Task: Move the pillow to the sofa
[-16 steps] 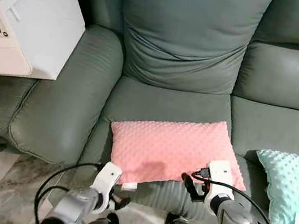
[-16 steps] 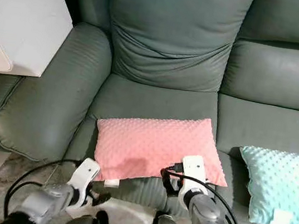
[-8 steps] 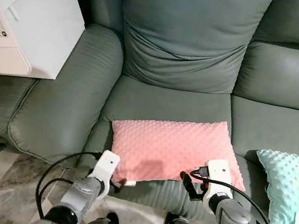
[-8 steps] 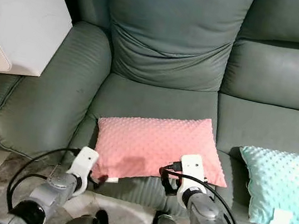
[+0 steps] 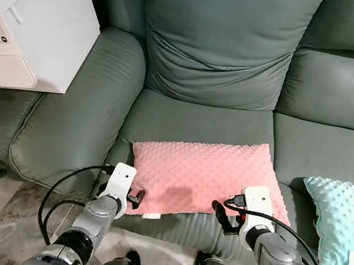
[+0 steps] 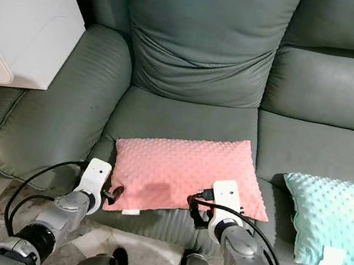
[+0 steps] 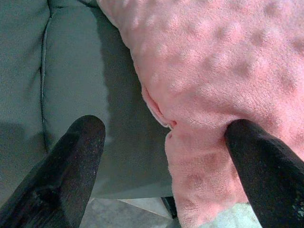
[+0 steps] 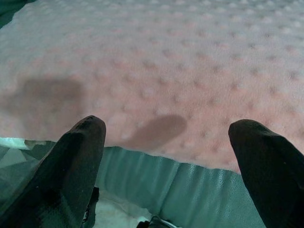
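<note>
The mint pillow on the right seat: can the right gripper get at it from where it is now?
Probably yes. The right gripper is open at the pink pillow's front edge, and nothing lies between it and the mint pillow on the same sofa.

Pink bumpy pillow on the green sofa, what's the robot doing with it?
The pink dotted fleece pillow lies flat on the green leather sofa seat. The left end effector, open, straddles its front left corner; the right end effector, open, sits at its front edge. A mint dotted pillow lies alongside.

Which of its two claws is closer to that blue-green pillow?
The right tool, at the pink pillow's front edge beside the teal pillow. The left tool is at the pink pillow's far corner.
</note>
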You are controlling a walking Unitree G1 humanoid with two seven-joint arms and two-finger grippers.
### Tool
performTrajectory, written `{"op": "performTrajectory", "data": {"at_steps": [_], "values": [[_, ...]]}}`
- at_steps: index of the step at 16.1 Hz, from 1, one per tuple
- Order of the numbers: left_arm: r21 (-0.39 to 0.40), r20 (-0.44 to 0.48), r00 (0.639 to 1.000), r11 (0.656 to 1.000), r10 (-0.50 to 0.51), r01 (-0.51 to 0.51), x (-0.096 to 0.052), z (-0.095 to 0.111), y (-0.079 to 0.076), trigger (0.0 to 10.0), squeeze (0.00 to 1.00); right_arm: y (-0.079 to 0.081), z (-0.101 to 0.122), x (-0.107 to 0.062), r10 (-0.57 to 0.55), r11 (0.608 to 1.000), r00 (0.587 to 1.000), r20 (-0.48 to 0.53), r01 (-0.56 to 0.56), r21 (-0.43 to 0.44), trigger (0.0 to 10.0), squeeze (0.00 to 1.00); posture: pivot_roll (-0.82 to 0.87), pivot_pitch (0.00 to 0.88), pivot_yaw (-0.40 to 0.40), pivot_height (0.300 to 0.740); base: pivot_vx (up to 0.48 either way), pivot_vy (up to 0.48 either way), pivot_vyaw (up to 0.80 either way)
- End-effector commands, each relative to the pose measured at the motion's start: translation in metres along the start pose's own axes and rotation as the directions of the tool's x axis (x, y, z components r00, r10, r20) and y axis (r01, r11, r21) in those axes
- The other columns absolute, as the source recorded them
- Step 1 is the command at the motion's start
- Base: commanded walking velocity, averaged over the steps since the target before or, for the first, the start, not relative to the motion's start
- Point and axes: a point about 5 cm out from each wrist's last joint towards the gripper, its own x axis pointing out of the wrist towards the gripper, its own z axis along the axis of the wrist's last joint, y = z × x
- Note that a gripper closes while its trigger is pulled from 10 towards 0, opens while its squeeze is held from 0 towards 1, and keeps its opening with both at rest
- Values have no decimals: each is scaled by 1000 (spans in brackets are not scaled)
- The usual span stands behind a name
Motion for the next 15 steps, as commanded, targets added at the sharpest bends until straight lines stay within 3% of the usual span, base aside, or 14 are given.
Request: {"op": "performTrajectory", "data": {"at_steps": [1, 2, 3, 6, 15], "values": [[-3, -31, 999, 1000, 15, -15, -1, -9, 3, 10000, 0, 5, -3, -1, 10, 1000, 1000, -5, -10, 0, 10000, 412, -235, 291, 102, 740, 0, 0, 0], [-7, -27, 1000, 1000, 12, -12, -1, -9, 3, 10000, 0, 5, -3, -1, 11, 1000, 1000, -6, -11, 0, 10000, 314, -233, 291, 101, 740, 0, 0, 0], [-10, -21, 1000, 1000, 9, -9, -2, -9, 3, 10000, 0, 5, -4, -1, 11, 1000, 1000, -7, -11, -1, 10000, 122, -233, 291, 101, 740, 0, 0, 0], [-18, -19, 1000, 1000, -1, 1, -4, -13, 6, 10000, 0, 8, -3, 2, 17, 1000, 1000, -3, -17, 0, 10000, 0, -213, 278, 114, 740, 0, 0, 0], [-43, -14, 997, 997, -70, 69, -7, -21, -19, 10000, 0, 5, 2, 8, 22, 1000, 1000, 5, -22, -9, 10000, 0, -178, 271, 102, 740, 0, 0, 0]]}}
